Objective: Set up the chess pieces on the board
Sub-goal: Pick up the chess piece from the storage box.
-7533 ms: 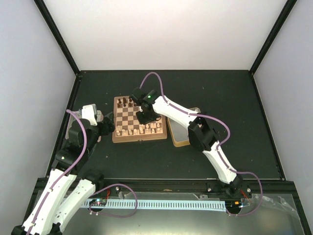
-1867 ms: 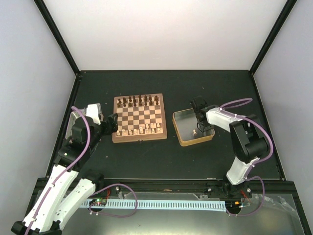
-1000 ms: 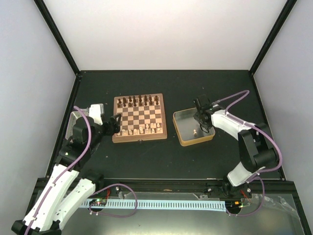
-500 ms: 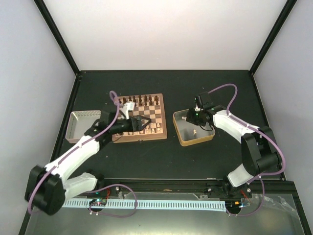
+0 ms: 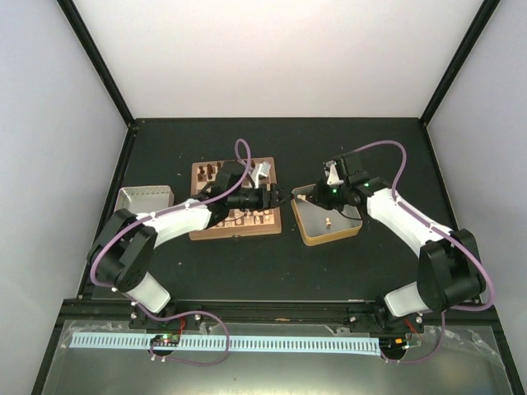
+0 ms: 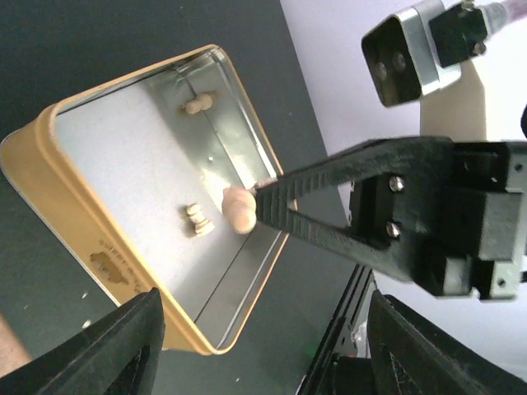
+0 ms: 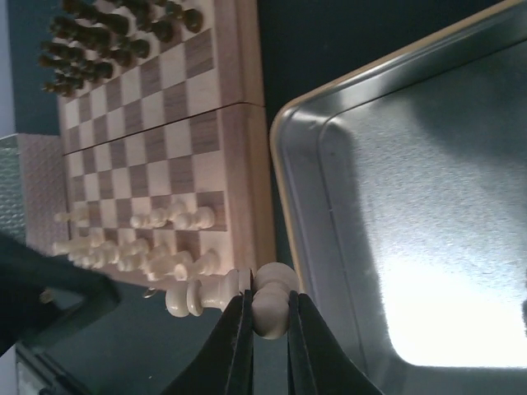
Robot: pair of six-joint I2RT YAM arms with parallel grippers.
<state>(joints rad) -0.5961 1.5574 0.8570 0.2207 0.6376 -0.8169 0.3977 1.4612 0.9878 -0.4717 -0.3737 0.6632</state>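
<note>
The board point(image 5: 235, 234) lies left of centre, with pale chess pieces point(image 5: 247, 218) along its near rows; it also shows in the right wrist view point(image 7: 165, 123) with those pieces point(image 7: 169, 220). My right gripper point(image 5: 310, 197) is shut on a pale pawn point(image 7: 270, 309) over the left rim of the gold-rimmed tin point(image 5: 329, 239). The pawn's other end shows just beside the fingers, by the board's corner. My left gripper point(image 5: 280, 197) reaches across the board toward the tin, open and empty point(image 6: 265, 329). In its view the right gripper's fingers point(image 6: 329, 206) hold the pawn point(image 6: 239, 207).
Two pale pieces point(image 6: 198, 103) point(image 6: 198, 220) lie in the gold tin point(image 6: 49, 197). Dark chessmen point(image 5: 216, 171) line the board's far rows. A grey metal tray point(image 5: 144, 206) sits left of the board. The two grippers are close together between board and tin.
My left arm swung from beside the grey tray across the board and now reaches its right edge. My right gripper moved from inside the tin toward its left rim, holding the pawn.
</note>
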